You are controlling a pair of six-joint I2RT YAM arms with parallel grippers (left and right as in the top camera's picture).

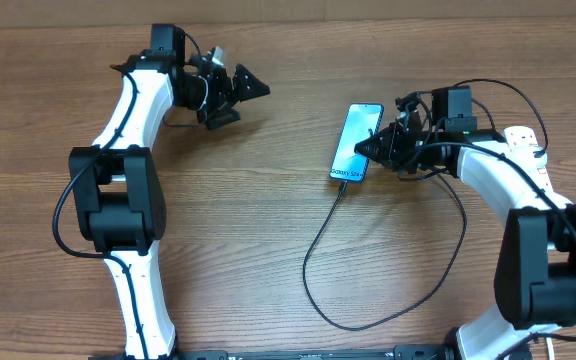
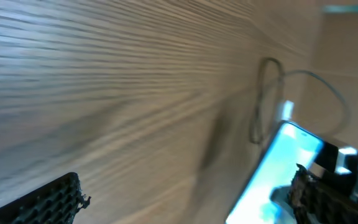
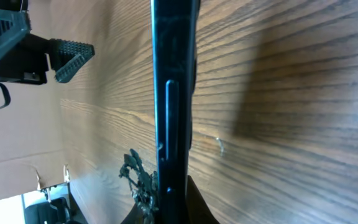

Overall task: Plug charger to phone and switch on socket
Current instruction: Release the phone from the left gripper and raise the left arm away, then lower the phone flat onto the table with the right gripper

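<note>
At the right side of the brown wood-grain desk (image 1: 268, 230), the right pincer (image 1: 376, 148) is closed, its tip against the long right edge of the slim black-edged smartphone (image 1: 356, 143) with a light blue screen. From the smartphone's near end, the long thin black charger cable (image 1: 305, 268) loops toward the desk's front. The white power strip (image 1: 521, 138) lies beside the right arm. Far left, the left pincer (image 1: 240, 100) hangs spread wide, holding nothing.
</note>
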